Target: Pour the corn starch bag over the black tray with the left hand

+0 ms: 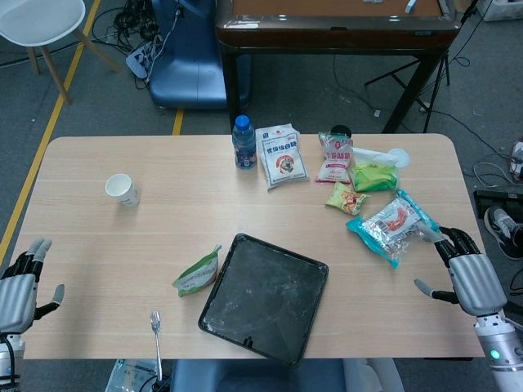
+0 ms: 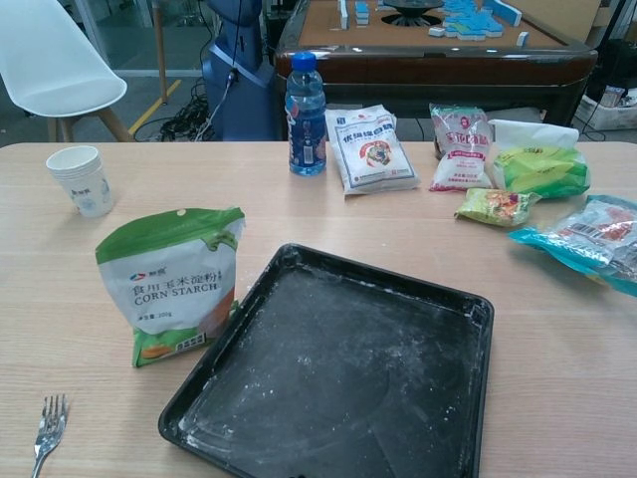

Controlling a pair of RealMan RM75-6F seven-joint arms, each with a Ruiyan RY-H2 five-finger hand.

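On the table (image 1: 204, 220), corn starch bag (image 2: 174, 282) stands far from left hand (image 1: 18, 286).

The corn starch bag (image 2: 171, 282) is coloured green and white with orange at its base; the tray (image 2: 338, 370) is black, dusted with white powder.

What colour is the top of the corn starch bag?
Green, above a white body on the corn starch bag; clearest in the chest view.

Light wood-grain table (image 1: 245, 220) on grey floor (image 1: 114, 106), yellow floor line (image 1: 51, 122) at left, white chair (image 1: 37, 24) top left, blue seat base (image 1: 189, 61) with tangled cables (image 1: 135, 33), dark mahjong table (image 2: 438, 45) behind.
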